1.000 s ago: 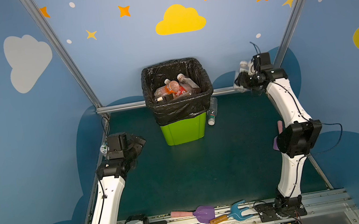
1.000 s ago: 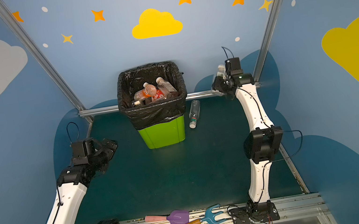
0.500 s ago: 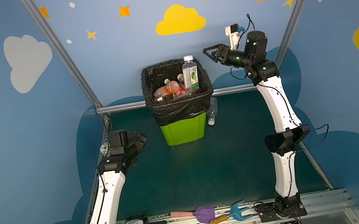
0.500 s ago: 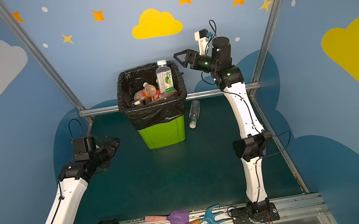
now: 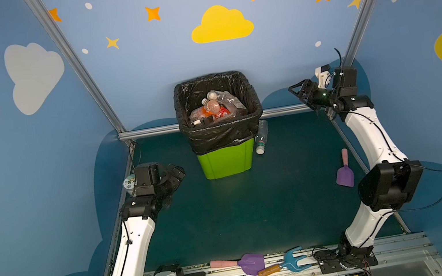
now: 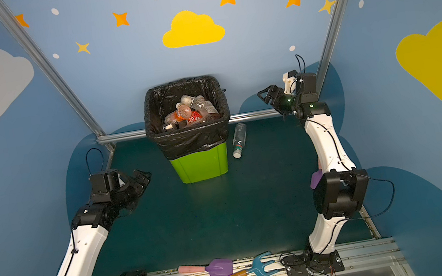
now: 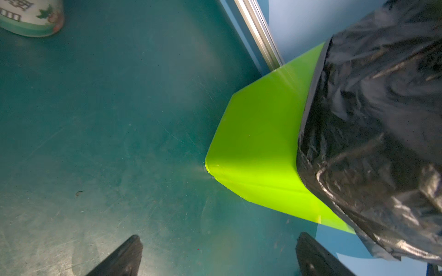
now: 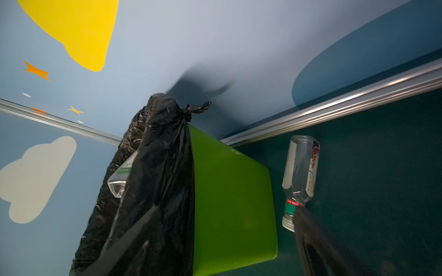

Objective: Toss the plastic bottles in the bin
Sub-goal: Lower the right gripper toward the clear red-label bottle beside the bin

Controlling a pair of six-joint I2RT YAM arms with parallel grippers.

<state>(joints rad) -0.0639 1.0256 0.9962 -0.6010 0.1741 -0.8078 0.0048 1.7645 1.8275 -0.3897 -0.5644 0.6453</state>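
The lime-green bin with its black bag stands at the back middle in both top views, and several plastic bottles lie piled inside. One clear bottle lies on the floor against the bin's right side. My right gripper hangs open and empty in the air to the right of the bin's rim. My left gripper is open and low over the floor to the left of the bin, with nothing between its fingers. In the right wrist view a clear bottle end pokes out past the bag.
A squat jar with a green-white label stands by the left rail behind my left wrist. One purple shovel lies by the right arm. Another shovel and a blue fork lie on the front rail.
My right arm swung up toward the bin and let go of a green-labelled bottle, which flew over the rim and now lies in the bin. The arm has dropped back to the right. The left arm barely moved.
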